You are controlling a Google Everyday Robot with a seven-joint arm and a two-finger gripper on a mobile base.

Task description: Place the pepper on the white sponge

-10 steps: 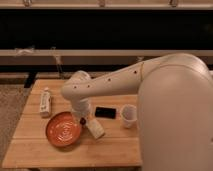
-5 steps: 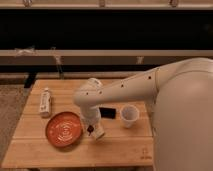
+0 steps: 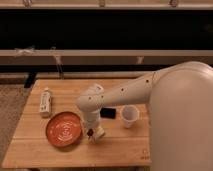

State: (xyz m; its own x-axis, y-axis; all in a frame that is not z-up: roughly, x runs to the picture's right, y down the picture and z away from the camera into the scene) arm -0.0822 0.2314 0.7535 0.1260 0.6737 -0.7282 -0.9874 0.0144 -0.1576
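My gripper [image 3: 91, 130] points down over the wooden table [image 3: 115, 149], just right of the orange bowl. It is shut on the pepper [image 3: 90, 133], a small dark red piece showing at its tip. The white sponge [image 3: 100, 133], a small cream block, lies right beside the gripper on its right, partly hidden by the wrist. The pepper sits at the sponge's left edge. I cannot tell whether it touches the sponge.
An orange bowl [image 3: 64, 129] lies left of the gripper. A flat black rectangle [image 3: 108, 113] and a white cup [image 3: 130, 115] sit to the right. A long white bar-shaped object [image 3: 45, 102] lies at the far left. My arm spans the table's right side.
The arm has swung toward the table's front and lowered. The gripper carried the pepper from the bowl's far right rim down to the sponge's left edge.
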